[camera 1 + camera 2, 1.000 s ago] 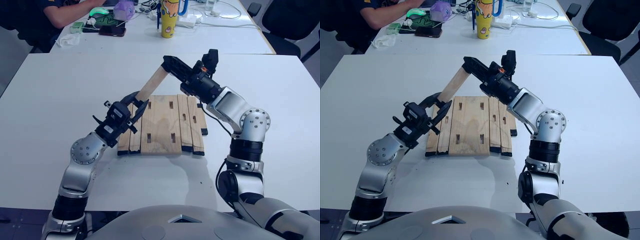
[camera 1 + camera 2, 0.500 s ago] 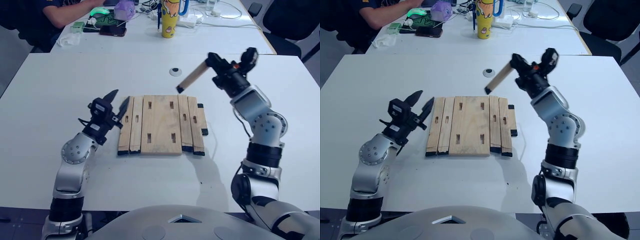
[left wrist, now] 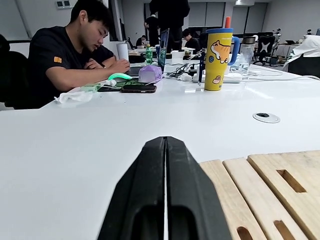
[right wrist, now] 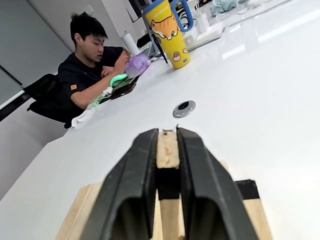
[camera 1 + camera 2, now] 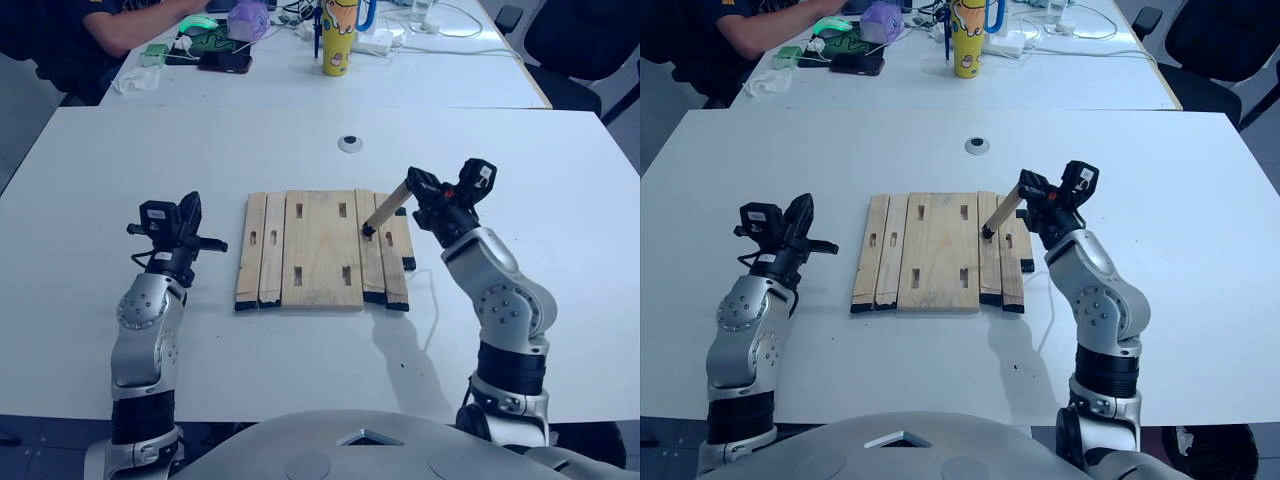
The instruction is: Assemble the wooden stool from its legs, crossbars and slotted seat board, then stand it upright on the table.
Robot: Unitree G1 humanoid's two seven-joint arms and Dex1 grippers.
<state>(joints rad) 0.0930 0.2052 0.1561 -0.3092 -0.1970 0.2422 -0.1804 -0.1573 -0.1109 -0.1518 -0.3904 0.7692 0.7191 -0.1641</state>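
A white table (image 5: 100,160) seen from the robot's head, with the slotted seat board (image 5: 322,250) lying flat at its centre, slots facing up, probably so the legs can be pushed down into them. The right gripper (image 5: 413,188) sits at about 2 o'clock from the board's centre, its jaws clamped on the upper part of a wooden crossbar (image 5: 386,208). The crossbar slants down toward 8 o'clock, and its dark-tipped lower end is over the board's right-hand slats, close to a slot. Whether the tip touches the wood cannot be told. The tilt looks like an approach angle for seating the crossbar. The left gripper (image 3: 165,150) rests at 9 o'clock, just off the board's left edge, jaws pressed together and holding nothing, seemingly parked clear yet close enough to steady the board. A small round cable port (image 5: 349,143) lies at 12 o'clock.
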